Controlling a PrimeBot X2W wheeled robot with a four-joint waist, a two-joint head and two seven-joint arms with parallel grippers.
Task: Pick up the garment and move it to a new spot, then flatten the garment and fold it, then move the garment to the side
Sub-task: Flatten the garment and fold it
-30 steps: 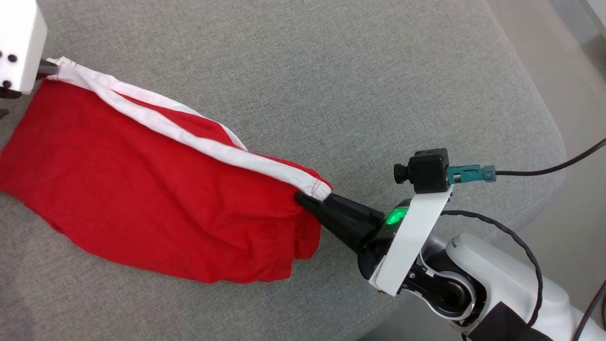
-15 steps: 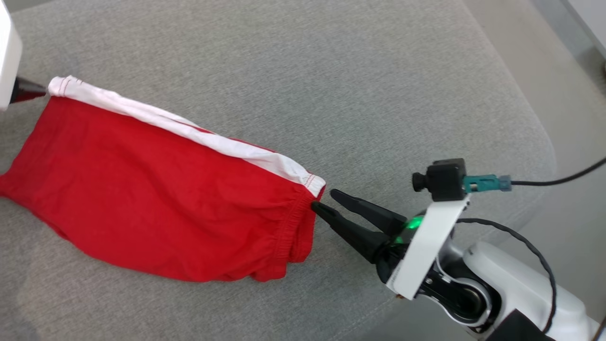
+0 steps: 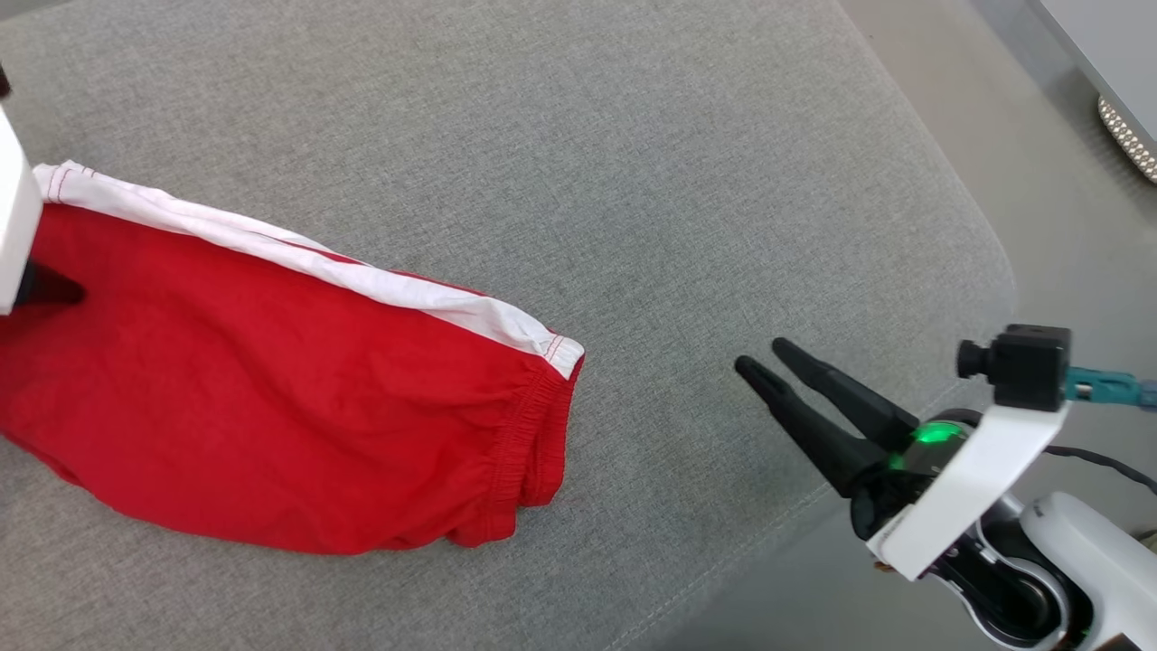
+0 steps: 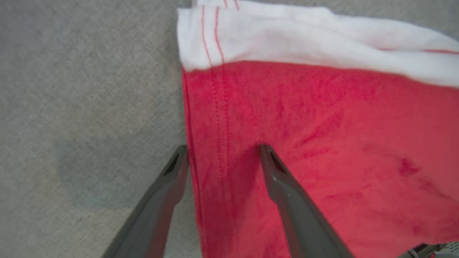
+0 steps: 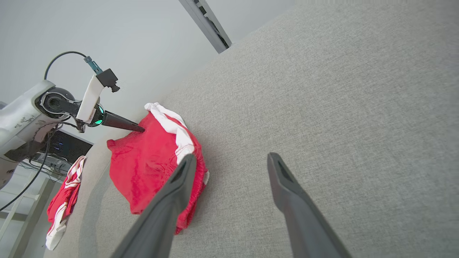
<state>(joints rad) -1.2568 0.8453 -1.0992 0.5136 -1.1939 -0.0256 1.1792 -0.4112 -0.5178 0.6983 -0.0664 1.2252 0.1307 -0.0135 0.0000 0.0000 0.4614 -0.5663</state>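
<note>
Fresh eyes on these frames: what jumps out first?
The red garment with a white band, lying wrinkled on the left of the grey cushion, dominates the head view. The right gripper stands open at lower right, clear of the garment's hem, with bare cushion between. In the left wrist view the left gripper, also open, straddles the garment's side edge.

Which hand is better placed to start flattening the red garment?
Left, probably: the left hand hangs open at the garment edge, while the right hand is open but apart from it.
</note>
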